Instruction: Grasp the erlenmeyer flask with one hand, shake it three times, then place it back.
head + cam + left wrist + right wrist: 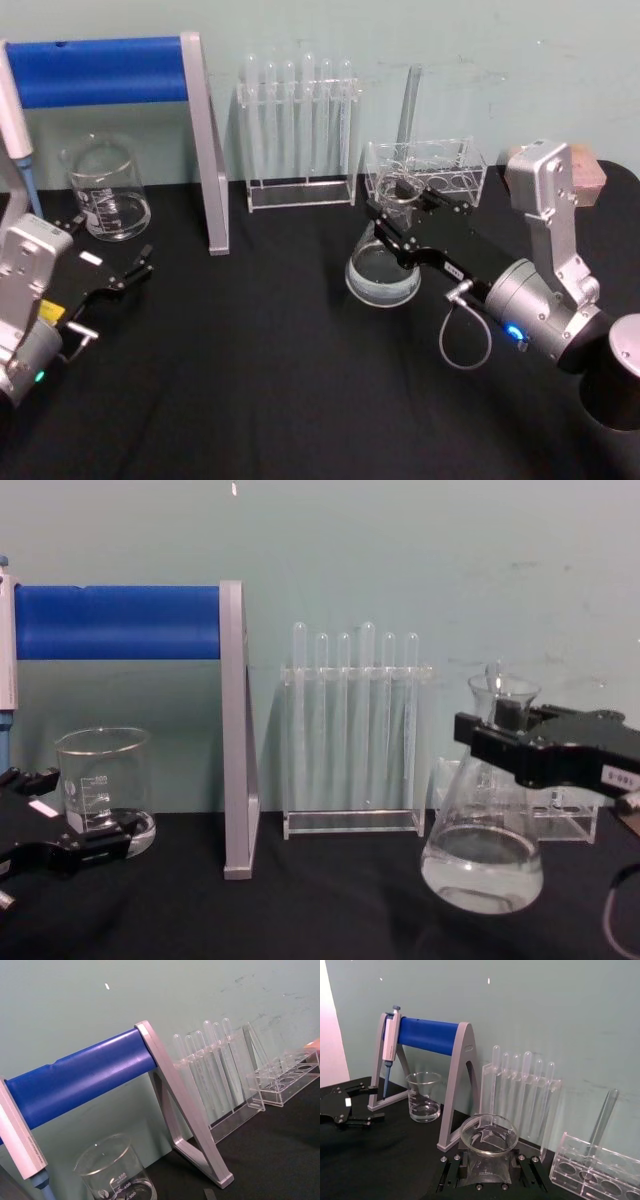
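Flask [383,272] is held right of centre above the table [260,380], just in front of a low clear rack, with clear liquid in its wide base. That base hangs above the black cloth.

The biggest thing on the table is the grey stand [100,70] with a blue bar, at the back left. Next in size is the right gripper [400,205], which reaches in from the right. Its jaws are closed on the neck of the flask just under the flared rim, one on each side. In the chest view the black fingers [500,742] cross the neck level, and the flask is upright.

The left gripper [110,245] lies low at the left edge, close to the beaker. Its jaws are spread wide and hold nothing.

A tall clear rack [298,135] stands at the back centre with six tubes upright in it. To its right is the low rack [425,172], with one long tube [408,100] leaning in it. The beaker [105,190] stands under the blue bar, well apart from the flask. A pipette [15,120] hangs at the left end of the stand.
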You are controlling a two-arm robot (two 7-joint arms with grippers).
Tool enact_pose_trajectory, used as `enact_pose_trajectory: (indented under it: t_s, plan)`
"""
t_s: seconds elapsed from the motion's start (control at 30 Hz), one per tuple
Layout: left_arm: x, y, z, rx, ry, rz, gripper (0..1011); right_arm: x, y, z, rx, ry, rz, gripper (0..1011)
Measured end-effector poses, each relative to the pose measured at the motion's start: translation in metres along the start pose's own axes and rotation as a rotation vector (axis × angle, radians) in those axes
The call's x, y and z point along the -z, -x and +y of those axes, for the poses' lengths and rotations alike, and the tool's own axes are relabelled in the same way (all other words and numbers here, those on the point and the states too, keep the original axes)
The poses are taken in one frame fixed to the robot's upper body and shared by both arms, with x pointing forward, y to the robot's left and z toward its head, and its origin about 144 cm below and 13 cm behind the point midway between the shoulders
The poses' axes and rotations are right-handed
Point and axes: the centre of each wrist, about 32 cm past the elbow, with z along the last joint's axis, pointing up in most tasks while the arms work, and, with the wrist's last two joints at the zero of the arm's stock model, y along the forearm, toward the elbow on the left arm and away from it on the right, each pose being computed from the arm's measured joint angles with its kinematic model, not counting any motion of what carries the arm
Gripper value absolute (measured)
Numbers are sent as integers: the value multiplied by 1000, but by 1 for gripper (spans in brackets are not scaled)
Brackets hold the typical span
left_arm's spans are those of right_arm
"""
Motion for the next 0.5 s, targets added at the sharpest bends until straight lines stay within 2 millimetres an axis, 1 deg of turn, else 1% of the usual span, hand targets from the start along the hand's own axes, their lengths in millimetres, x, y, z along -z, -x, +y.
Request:
enact_pose_trajectory:
  t_s: [0.5]
  plan:
    - [0, 0, 0, 0, 0, 0, 1001, 23, 7, 5, -33, 10, 3, 456]
